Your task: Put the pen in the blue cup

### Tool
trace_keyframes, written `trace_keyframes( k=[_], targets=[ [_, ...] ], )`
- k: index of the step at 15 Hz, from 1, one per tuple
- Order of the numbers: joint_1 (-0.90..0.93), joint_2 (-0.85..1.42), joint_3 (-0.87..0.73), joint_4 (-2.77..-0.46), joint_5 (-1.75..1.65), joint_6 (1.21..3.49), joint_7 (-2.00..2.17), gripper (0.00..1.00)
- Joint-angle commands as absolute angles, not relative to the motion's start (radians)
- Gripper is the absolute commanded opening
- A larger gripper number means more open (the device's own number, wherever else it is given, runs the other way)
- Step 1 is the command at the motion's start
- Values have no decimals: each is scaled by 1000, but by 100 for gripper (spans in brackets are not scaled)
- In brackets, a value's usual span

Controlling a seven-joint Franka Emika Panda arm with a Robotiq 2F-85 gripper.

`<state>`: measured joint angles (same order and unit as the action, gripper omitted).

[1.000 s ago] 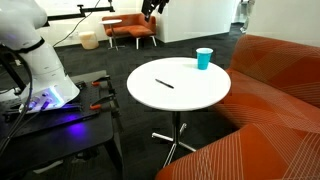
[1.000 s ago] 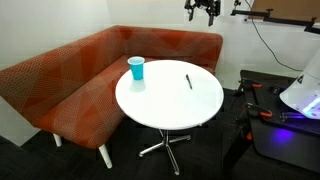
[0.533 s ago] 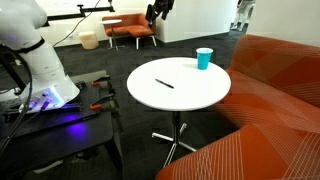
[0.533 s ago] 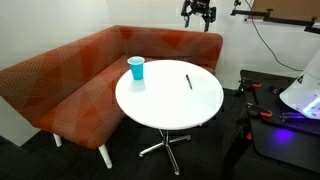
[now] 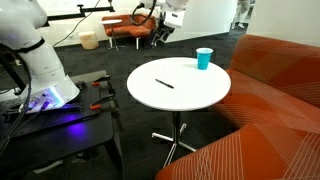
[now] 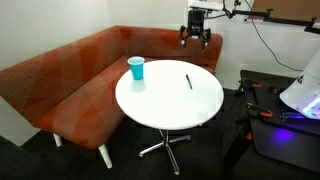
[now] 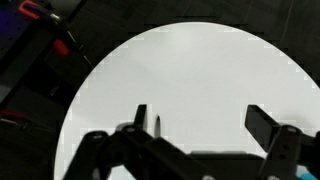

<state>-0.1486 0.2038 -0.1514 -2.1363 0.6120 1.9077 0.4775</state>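
The black pen [image 5: 164, 84] lies flat on the round white table [image 5: 200, 98], near its middle; it also shows in the other exterior view [image 6: 188, 81]. The light-blue cup [image 5: 204, 58] stands upright near the table's edge [image 6: 136, 68], apart from the pen. My gripper [image 5: 159, 37] hangs in the air above and beyond the table, open and empty [image 6: 196, 40]. In the wrist view the gripper [image 7: 203, 122] looks down on the table [image 7: 180, 70]. Only the pen's tip [image 7: 157, 124] shows, beside one finger. The cup is only partly in the wrist view.
An orange corner bench [image 6: 60, 85] wraps round the table on the cup's side [image 5: 270, 110]. The robot's base and a dark stand [image 5: 50, 100] with red-handled tools sit beside the table. An orange chair [image 5: 128, 28] stands far behind.
My gripper has come down from the top of both exterior views and moved closer to the table. The pen and the cup have not moved.
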Motion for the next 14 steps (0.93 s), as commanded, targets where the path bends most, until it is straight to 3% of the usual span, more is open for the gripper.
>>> trace_keyframes(
  k=[1, 14],
  targets=[
    [-155, 270, -161, -2110, 628, 1929, 484, 100],
    [-108, 407, -157, -2183, 604, 2371, 535, 100]
  ],
)
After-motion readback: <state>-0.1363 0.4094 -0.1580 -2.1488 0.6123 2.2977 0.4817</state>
